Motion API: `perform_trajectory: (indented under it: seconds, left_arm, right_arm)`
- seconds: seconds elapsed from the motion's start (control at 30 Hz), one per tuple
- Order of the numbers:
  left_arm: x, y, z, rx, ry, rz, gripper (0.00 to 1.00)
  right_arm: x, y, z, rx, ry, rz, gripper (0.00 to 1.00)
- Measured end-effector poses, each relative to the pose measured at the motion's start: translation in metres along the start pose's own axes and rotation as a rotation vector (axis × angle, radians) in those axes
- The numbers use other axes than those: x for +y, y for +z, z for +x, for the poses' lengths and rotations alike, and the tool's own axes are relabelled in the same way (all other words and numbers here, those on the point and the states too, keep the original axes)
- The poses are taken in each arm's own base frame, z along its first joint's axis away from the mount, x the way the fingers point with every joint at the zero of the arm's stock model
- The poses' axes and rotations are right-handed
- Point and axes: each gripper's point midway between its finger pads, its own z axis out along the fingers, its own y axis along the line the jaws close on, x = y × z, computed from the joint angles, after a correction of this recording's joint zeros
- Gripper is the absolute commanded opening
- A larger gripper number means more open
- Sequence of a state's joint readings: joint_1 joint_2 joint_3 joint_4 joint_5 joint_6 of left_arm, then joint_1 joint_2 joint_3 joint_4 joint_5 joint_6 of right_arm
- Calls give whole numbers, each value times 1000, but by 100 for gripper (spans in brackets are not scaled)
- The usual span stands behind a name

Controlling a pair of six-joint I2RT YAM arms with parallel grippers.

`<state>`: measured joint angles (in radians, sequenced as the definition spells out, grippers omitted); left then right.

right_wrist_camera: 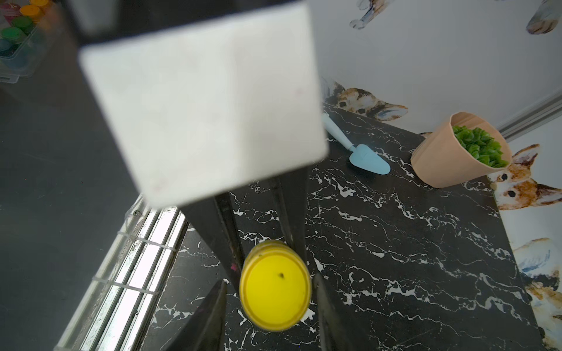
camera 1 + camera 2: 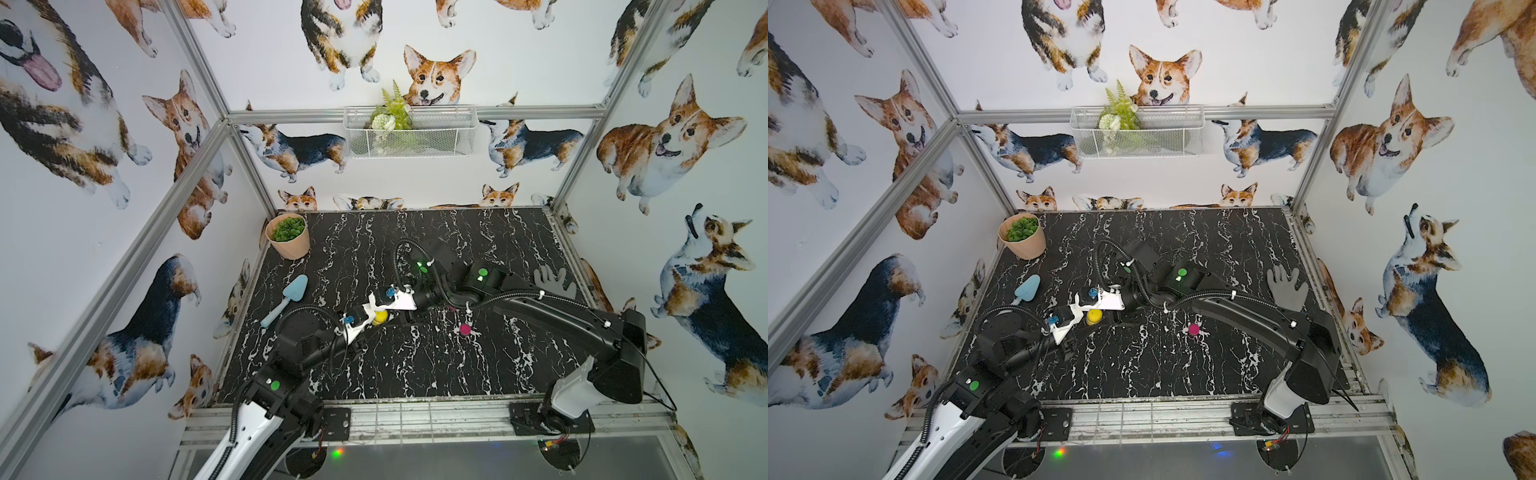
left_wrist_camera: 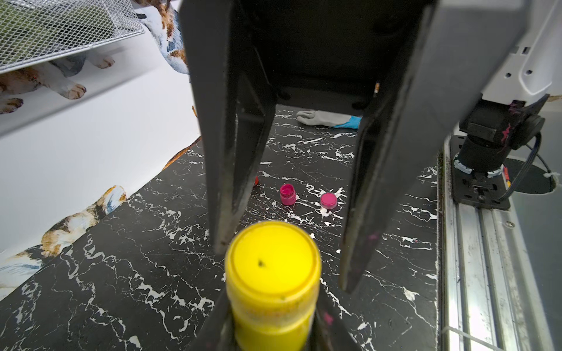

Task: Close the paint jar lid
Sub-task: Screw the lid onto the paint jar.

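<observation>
The yellow paint jar (image 3: 270, 316) is left of the middle of the black marble table (image 2: 415, 374), between my two grippers; I cannot tell whether it touches the surface. My left gripper (image 1: 267, 270) is clamped on the jar's body. The yellow lid (image 3: 272, 258) sits on top; how tightly it is seated I cannot tell.

My left arm reaches in from the near left corner, forearm low and angled toward the centre. My right arm comes from the near right corner, folds at the elbow and runs leftward across the table, so the two wrists meet nose to nose. The right gripper (image 3: 286, 263) straddles the lid with parted jaws, a gap showing beside the lid.

I count two arms, one yellow jar, one open pink jar (image 3: 287, 194), one loose pink lid (image 3: 328, 200), one glove (image 2: 555, 282), one blue trowel (image 2: 286, 299), one potted plant (image 2: 289, 237) and one wire basket (image 2: 440, 133).
</observation>
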<state>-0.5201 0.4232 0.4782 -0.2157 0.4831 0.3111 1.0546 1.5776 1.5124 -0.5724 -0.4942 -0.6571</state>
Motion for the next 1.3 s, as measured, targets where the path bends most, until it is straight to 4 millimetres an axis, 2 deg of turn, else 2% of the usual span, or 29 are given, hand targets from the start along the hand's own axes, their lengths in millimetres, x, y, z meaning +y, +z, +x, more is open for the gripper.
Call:
perform_trajectory:
  seconds: [0.5, 1.13, 1.3]
  left_arm:
    - [3, -3, -2, -8, 9, -29, 31]
    - [22, -11, 3, 15, 21, -162, 31]
    - [27, -12, 6, 28, 22, -190, 31]
  right_arm:
    - [-4, 6, 4, 6, 39, 18, 40]
    - [-13, 19, 1, 12, 161, 113, 37]
    - [-18, 22, 2, 9, 180, 148, 44]
